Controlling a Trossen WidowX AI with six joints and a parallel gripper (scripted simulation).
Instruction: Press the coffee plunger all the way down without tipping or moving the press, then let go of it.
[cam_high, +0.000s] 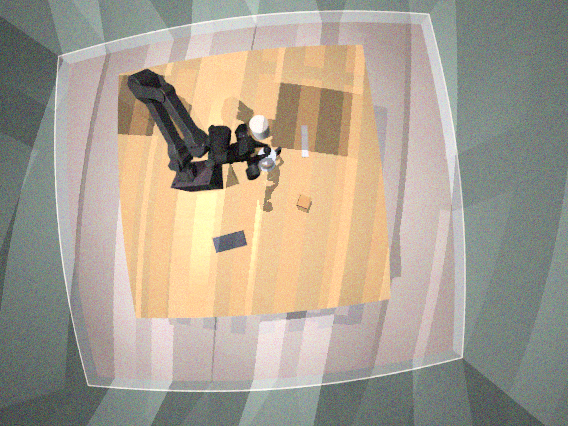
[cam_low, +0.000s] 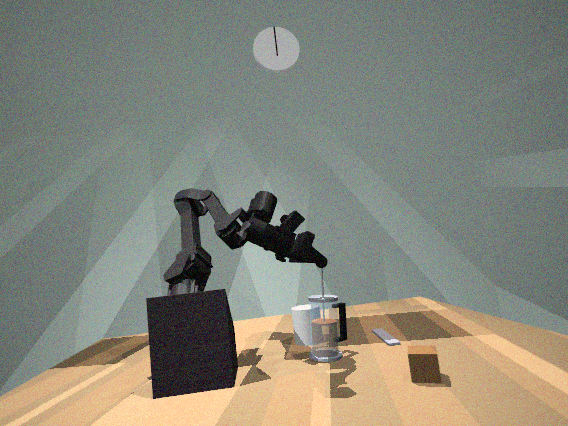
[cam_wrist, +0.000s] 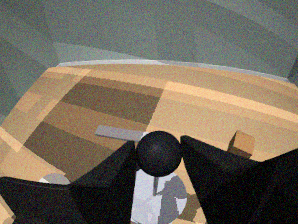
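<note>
Coffee press (cam_high: 268, 161) stands near the middle of the wooden table (cam_high: 325, 260), seen from above, with the gripper (cam_high: 272, 151) directly over it and the black arm (cam_high: 172, 120) reaching in from the far left corner. A white mug (cam_high: 259, 127) sits just beyond the press; a pale flat bar (cam_high: 304, 140) lies to the right, a small brown block (cam_high: 303, 202) nearer and to the right, a dark flat slab (cam_high: 229, 241) nearer still.

From the side, the glass press (cam_low: 326, 330) stands upright on the table top (cam_low: 490, 370), brown liquid in its lower half, black handle facing right, the mug (cam_low: 304, 323) touching or just behind it on the left. The thin plunger rod (cam_low: 322, 282) rises straight from the lid to the gripper (cam_low: 320, 262), which is clamped on the black knob at the rod's top; the plunger is still raised. The arm is mounted on a dark box (cam_low: 191, 342).

At the wrist, the two dark fingers close on either side of the round black knob (cam_wrist: 158, 152), grasping it, with the press lid (cam_wrist: 153, 199) below and the brown block (cam_wrist: 242, 143) at right.
</note>
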